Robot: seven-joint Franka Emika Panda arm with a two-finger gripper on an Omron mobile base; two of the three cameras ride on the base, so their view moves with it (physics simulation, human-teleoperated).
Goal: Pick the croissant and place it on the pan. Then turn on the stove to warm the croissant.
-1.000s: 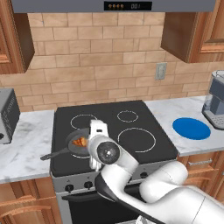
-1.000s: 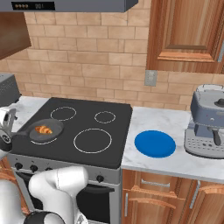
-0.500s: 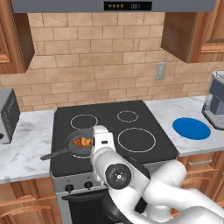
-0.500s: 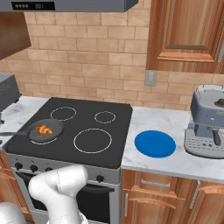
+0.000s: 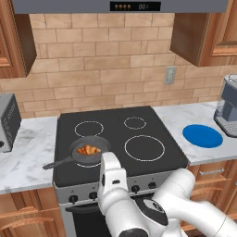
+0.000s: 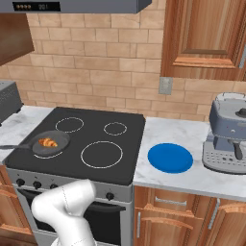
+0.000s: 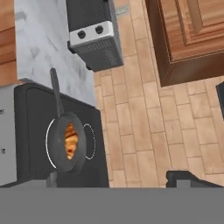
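The pincer (image 7: 116,179) is standing wide and empty; the croissant (image 5: 88,150) is lying in the pan (image 5: 95,143), while the stove (image 5: 152,125) knobs (image 5: 134,189) are awaiting turning.

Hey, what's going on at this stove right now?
A white robot arm is working at the stove. The croissant already lies in the pan, which sits on the front left burner. The gripper is open and holds nothing, raised in front of the stove. The knobs that turn on the heat look untouched.

The croissant (image 5: 88,149) lies in the pan (image 5: 79,155) on the stove's (image 5: 152,127) front-left burner.
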